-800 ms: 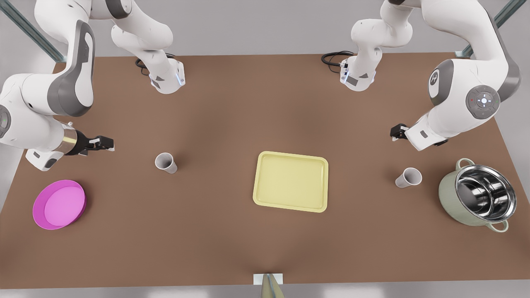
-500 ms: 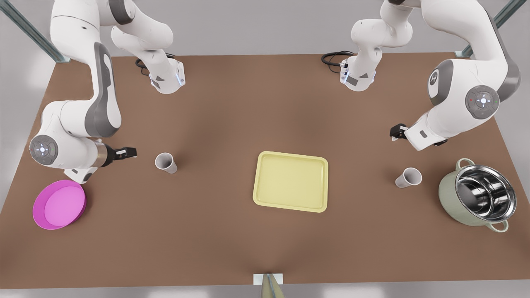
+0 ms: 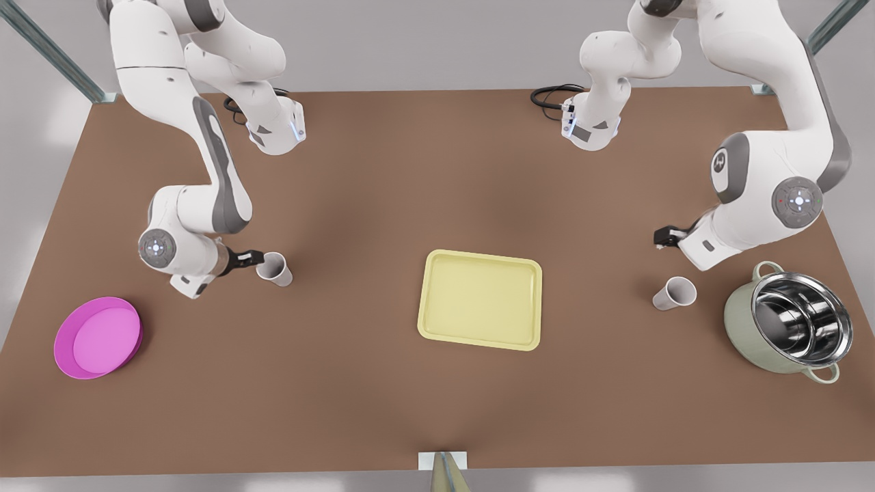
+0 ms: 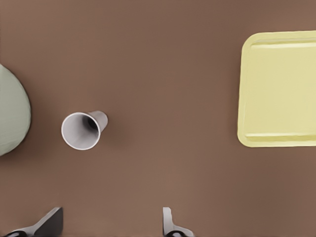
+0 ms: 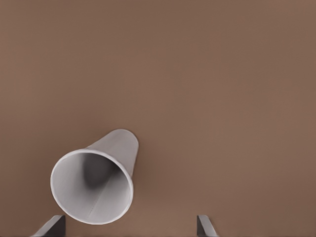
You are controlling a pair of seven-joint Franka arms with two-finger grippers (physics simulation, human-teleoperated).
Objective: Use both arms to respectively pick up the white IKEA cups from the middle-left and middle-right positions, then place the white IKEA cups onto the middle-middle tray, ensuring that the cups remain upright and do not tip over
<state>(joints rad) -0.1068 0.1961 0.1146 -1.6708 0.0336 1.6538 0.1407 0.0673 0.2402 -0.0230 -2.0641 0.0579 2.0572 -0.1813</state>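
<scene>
Right gripper (image 3: 258, 257) (image 5: 129, 228): low over the table on the front view's left, fingers spread apart, holding nothing. Its tips sat just beside the left-hand small white tapered handleless cup (image 3: 274, 268) (image 5: 94, 185), on that cup's left; I could not tell whether they touched it. In the right wrist view the cup's mouth lay between the two fingertips (image 5: 53, 226).

Left gripper (image 3: 657, 238) (image 4: 109, 224): on the front view's right, fingers also spread wide, holding nothing. It hung farther back than the right-hand white cup (image 3: 675, 293) (image 4: 82, 130) and apart from it.

Scene, near to far:
- Round pink plate (image 3: 97, 337) sat nearest, at the far left of the brown table (image 3: 355, 191).
- Steel-lined pale green pot with handles (image 3: 742, 321) (image 4: 12, 118) stood at the far right, near the right-hand cup.
- Flat pale yellow rectangular tray with rounded corners and low rim (image 3: 480, 301) (image 4: 279, 89) lay in the middle, between the two cups and well apart from both, with nothing on it.
- Both cups stood upright on the table, mouths up, neither one lifted.
- Both arm bases were mounted along the far edge, with a coiled black cable (image 3: 550, 96) beside the right-hand base.
</scene>
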